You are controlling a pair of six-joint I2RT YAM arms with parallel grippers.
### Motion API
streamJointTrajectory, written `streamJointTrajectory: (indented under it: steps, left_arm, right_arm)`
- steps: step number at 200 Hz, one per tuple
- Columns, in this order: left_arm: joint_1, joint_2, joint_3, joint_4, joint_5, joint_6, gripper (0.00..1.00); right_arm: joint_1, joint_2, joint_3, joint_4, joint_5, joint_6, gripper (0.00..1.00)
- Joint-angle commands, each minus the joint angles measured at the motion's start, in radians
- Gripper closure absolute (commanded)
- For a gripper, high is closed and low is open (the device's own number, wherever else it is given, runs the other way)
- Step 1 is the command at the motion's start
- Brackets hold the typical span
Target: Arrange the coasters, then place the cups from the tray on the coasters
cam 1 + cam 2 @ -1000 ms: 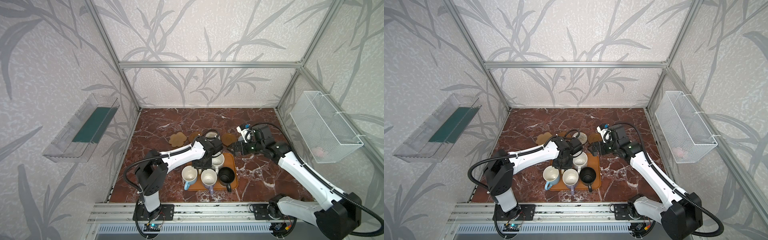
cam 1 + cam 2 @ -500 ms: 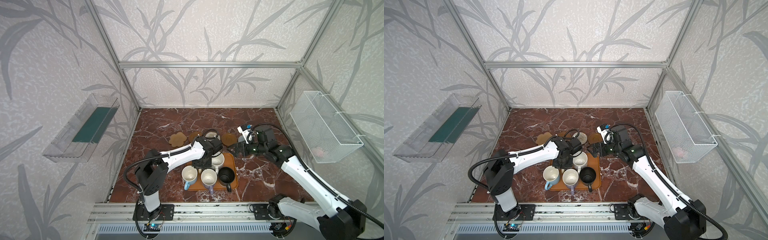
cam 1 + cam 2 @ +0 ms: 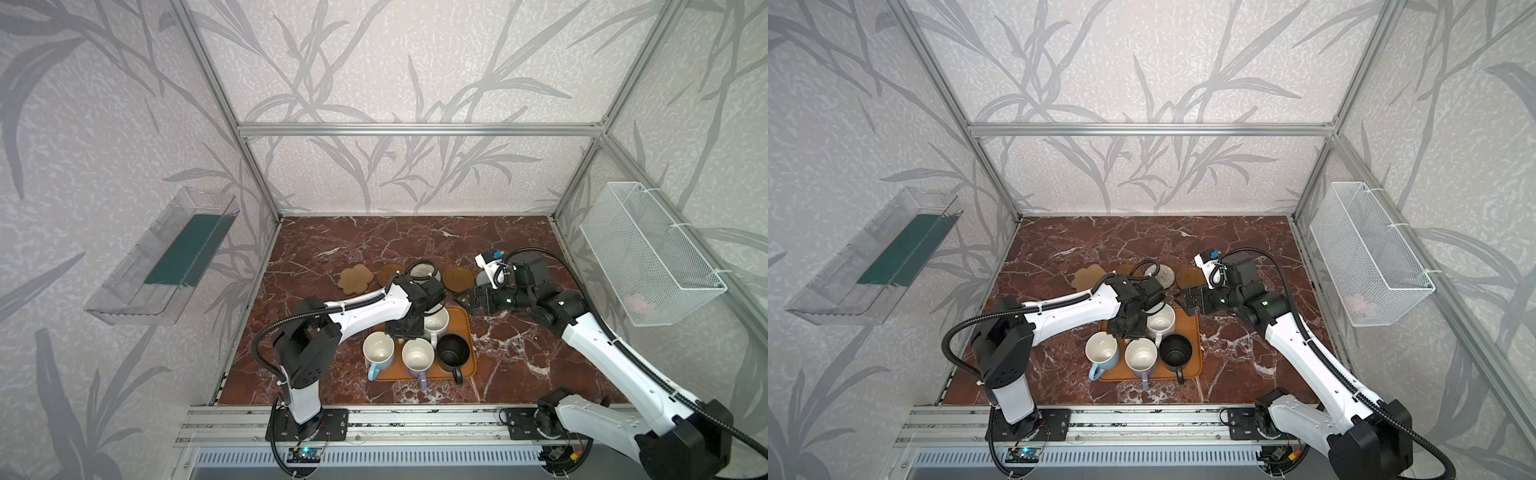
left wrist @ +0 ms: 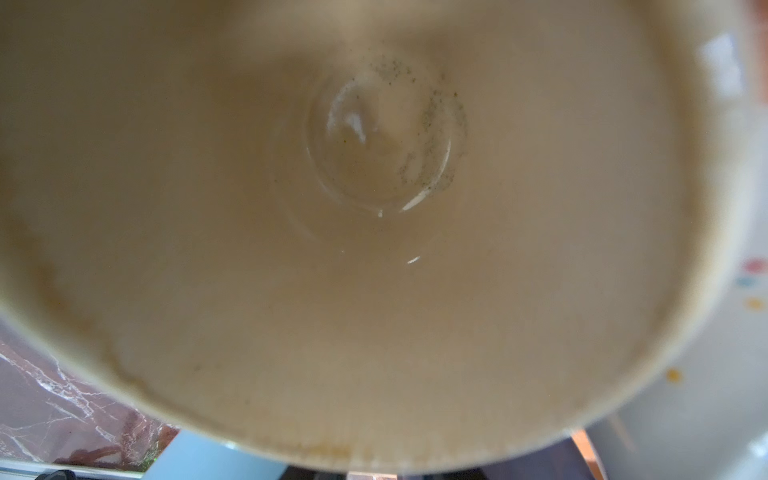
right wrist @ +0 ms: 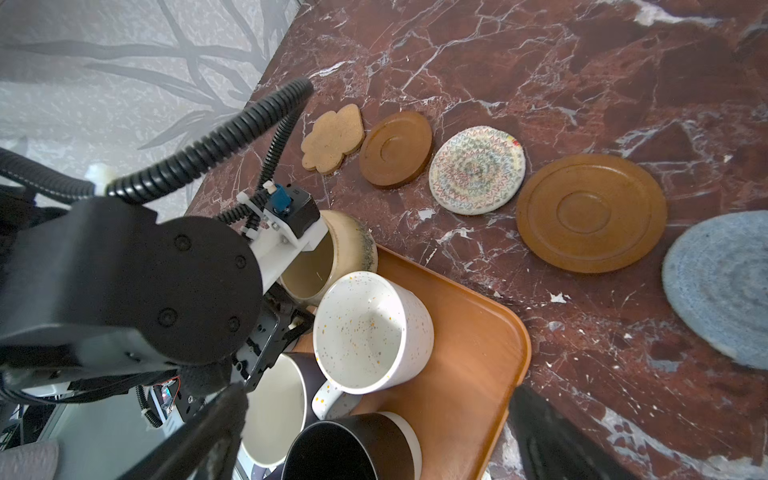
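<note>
- Both top views bright and even, soft light from above, only faint shadows on the tabletop [image 3: 415, 241].
- Left wrist view: cream cup [image 4: 374, 291] fills everything, heavily blurred, tiny glints.
- Right wrist view crisp on the coasters [image 5: 477, 170], nearest parts soft.

On the left gripper [image 3: 405, 330] I can't tell how the jaws stand. Its arm [image 3: 365, 307] covers them in both top views, and its wrist view shows only the blurred inside of the cream mug [image 4: 374, 249]. The grey coaster [image 5: 723, 286] is cut off at the edge. The pink thing [image 3: 636, 302] in the basket [image 3: 648, 249] is too small to name.
</note>
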Motion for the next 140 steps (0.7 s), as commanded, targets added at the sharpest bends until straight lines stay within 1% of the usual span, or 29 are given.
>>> streamJointTrajectory:
  steps: [1,20,41,56,74,79,140]
  left_arm:
    - [0.007,0.013,-0.009,0.011,-0.028,-0.002,0.71]
    - [0.008,0.018,-0.008,0.011,-0.03,0.0,0.74]
    - [0.009,0.015,-0.005,0.014,-0.033,-0.002,0.81]
    - [0.008,0.009,0.002,0.004,-0.042,0.001,0.94]
    - [0.008,0.002,0.019,-0.02,-0.058,0.005,0.97]
    - [0.008,-0.002,0.025,-0.027,-0.062,0.007,1.0]
    - [0.007,-0.06,0.058,-0.06,-0.063,0.02,1.0]
  right_arm:
    - [0.005,-0.013,-0.012,0.015,0.011,0.001,0.03]
    - [0.005,-0.014,-0.014,0.013,0.014,0.0,0.03]
    - [0.005,-0.019,-0.014,0.009,0.019,-0.003,0.03]
    - [0.006,-0.03,-0.019,0.011,0.026,-0.005,0.03]
    - [0.006,-0.042,-0.025,0.016,0.032,-0.007,0.03]
    - [0.006,-0.043,-0.026,0.016,0.033,-0.007,0.03]
    - [0.006,-0.074,-0.052,0.041,0.021,-0.01,0.04]
